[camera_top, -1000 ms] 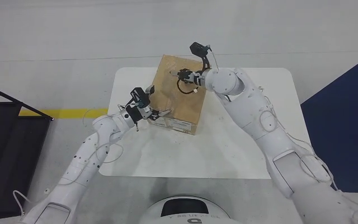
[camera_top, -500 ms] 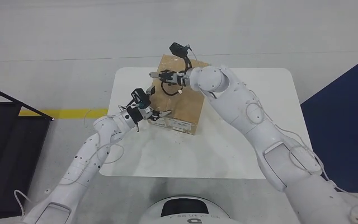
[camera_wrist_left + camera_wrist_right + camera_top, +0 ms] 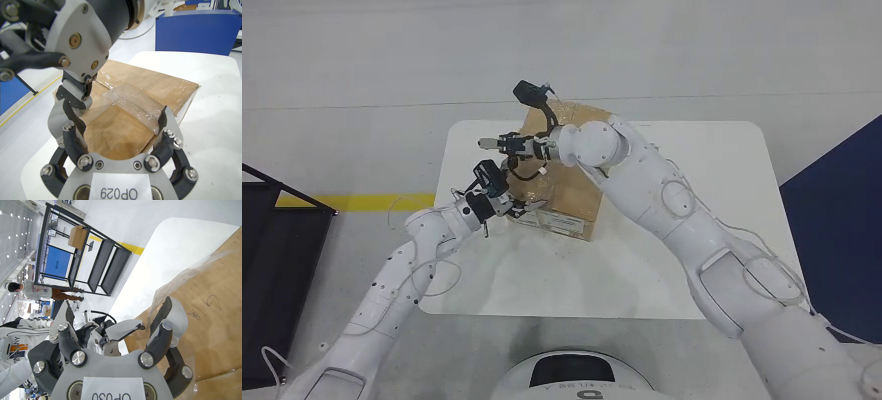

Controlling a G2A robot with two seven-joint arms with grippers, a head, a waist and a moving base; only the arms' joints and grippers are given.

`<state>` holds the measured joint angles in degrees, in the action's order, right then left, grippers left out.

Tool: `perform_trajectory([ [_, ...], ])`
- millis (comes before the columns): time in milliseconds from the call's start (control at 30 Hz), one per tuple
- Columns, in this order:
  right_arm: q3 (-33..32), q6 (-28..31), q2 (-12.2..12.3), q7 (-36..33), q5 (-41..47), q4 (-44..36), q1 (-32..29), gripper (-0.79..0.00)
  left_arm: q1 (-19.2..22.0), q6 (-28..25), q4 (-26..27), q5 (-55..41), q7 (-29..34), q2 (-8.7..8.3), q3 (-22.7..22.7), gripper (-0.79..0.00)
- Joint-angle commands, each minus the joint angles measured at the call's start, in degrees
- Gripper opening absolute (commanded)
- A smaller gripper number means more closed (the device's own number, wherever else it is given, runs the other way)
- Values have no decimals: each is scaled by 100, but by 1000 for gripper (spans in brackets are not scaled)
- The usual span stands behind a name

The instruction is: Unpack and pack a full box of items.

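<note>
Seen from above, the cardboard box [image 3: 572, 195] sits upper centre on the white worktop [image 3: 682, 260]. The left pincer [image 3: 115, 110] is spread around its lower-left corner and the clear tape [image 3: 132, 103]. The right pincer [image 3: 117, 303], also spread, hangs at the upper-left edge.

The brown cardboard box [image 3: 577, 200] in front of me stands on the white table [image 3: 692, 260], toward its far left part and turned at an angle to the table's edges, its top flaps lying shut. A strip of clear packing tape [image 3: 130, 103] runs along the top seam, wrinkled and lifted off the cardboard at one end, with more clear film clinging over the box's edges. A pale label sits on the side facing me, and pen scrawls mark another face.
</note>
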<state>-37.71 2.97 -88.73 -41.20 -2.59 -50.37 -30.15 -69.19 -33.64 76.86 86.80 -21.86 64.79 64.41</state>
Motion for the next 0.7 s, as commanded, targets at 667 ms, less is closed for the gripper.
perform_trajectory([
  [667, -402, 503, -282, 439, 370, 873, 538, 0, 365, 12, -115, -132, 117, 62, -102, 0],
])
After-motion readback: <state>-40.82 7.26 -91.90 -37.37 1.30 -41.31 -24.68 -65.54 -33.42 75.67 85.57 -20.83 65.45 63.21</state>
